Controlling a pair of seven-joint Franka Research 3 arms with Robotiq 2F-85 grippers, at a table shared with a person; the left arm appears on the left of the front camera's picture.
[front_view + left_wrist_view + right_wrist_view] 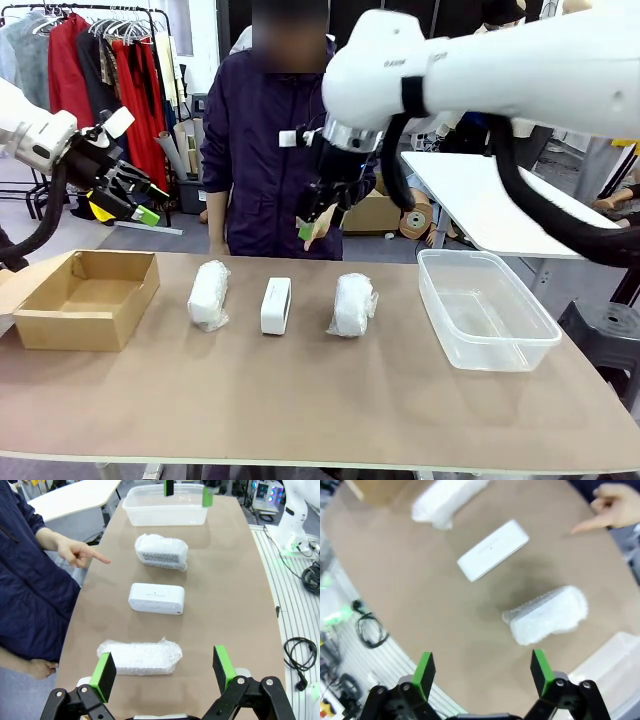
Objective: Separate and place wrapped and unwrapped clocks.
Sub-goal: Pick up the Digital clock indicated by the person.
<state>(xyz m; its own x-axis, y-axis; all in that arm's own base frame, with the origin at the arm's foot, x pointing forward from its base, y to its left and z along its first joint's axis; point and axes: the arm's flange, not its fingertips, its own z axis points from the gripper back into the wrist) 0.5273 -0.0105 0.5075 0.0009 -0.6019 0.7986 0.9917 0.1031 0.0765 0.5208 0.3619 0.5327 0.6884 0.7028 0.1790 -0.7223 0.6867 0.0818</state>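
Observation:
Three clocks lie in a row on the brown table. A wrapped clock [208,295] in crinkly plastic is on the left, a bare white clock [276,305] in the middle, and a second wrapped clock [353,304] on the right. My right gripper [322,222] hangs open above and slightly in front of the right wrapped clock [550,614], holding nothing. Raised at the far left, over the cardboard box, my left gripper [140,200] is open and empty. The left wrist view looks down the row: wrapped clock [140,657], bare clock [156,598], wrapped clock [161,551].
A brown cardboard box [40,318] stands open at the table's left end. At the right end is a clear plastic tub [435,290]. A person stands at the far side, one hand [80,552] pointing toward the far wrapped clock.

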